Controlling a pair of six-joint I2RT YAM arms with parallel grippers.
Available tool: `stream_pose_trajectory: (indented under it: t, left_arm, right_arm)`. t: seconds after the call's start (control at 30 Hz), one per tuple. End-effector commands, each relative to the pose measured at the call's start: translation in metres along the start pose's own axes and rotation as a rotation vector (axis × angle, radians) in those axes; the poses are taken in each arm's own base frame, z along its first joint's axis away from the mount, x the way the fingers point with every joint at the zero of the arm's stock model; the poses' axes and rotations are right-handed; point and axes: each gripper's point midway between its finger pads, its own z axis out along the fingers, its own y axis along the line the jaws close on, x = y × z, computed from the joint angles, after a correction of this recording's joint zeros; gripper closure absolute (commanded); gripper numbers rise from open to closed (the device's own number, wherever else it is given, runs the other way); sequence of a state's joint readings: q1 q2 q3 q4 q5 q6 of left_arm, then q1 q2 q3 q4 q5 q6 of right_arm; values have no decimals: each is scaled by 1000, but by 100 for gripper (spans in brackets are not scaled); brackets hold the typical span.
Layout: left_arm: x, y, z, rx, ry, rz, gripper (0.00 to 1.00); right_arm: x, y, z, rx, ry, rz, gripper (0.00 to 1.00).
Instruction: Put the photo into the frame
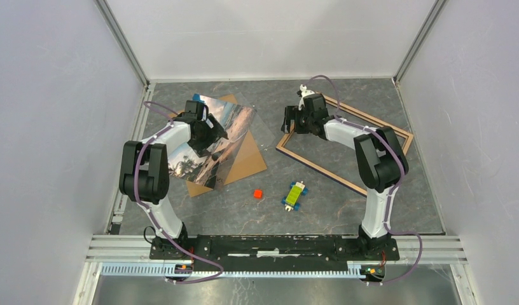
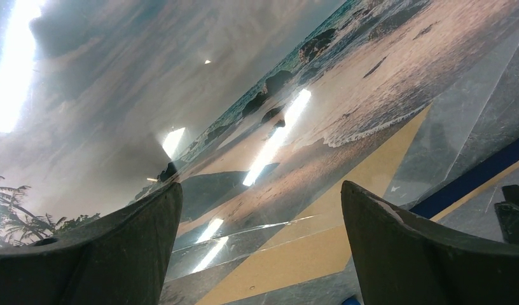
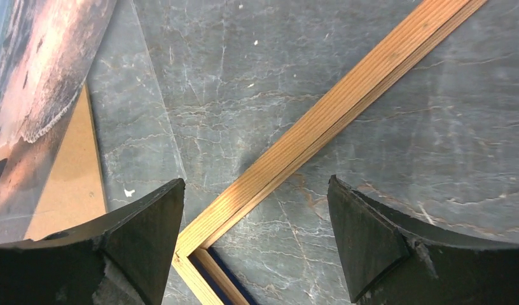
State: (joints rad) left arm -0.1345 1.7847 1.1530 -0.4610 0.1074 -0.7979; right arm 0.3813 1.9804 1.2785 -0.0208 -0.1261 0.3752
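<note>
From above, the photo (image 1: 235, 124) lies on a backing board (image 1: 247, 166) left of the frame (image 1: 320, 171); the left wrist view shows the left gripper (image 2: 260, 187) released over it, likely to lift it; the right wrist view shows the right gripper (image 3: 257, 181) released over the frame's corner, probably on its way to the photo.

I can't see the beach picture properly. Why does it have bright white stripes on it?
Left wrist view: the glossy photo reflects lights, so white streaks and a big glare patch at top left wash out its sky. Top external view: only a faint pale sheen shows on it. Right wrist view: no glare, and the frame shows sharp wood grain.
</note>
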Motion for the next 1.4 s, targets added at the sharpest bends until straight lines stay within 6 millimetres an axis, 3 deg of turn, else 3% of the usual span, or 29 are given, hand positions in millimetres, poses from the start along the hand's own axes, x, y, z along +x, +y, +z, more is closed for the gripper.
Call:
stream_pose_trajectory:
  t: [0.0,0.17,0.27,0.6,0.83,1.07,1.2,1.37]
  left_arm:
    - [-8,-1,0,5,-26,-24,0]
    - [-6,9,5,-16,-12,-78,0]
    - [-4,10,8,-12,2,-90,0]
    - [-1,21,12,-45,4,-125,0]
    - [1,21,15,-43,16,-131,0]
    - [4,21,18,-39,32,-141,0]
    - [8,23,22,-42,47,-151,0]
    - [6,22,20,-39,37,-144,0]
  right_arm:
    - [-47,26,-19,-59,-138,-30,12]
    - [-44,72,5,-229,-76,22,14]
    - [-39,83,20,-254,-30,40,15]
    - [-17,79,45,-172,103,46,19]
    - [-1,85,54,-210,164,36,20]
    - [7,108,52,-332,197,68,21]
    - [-1,129,44,-444,180,101,22]
    - [-16,137,27,-493,140,116,25]
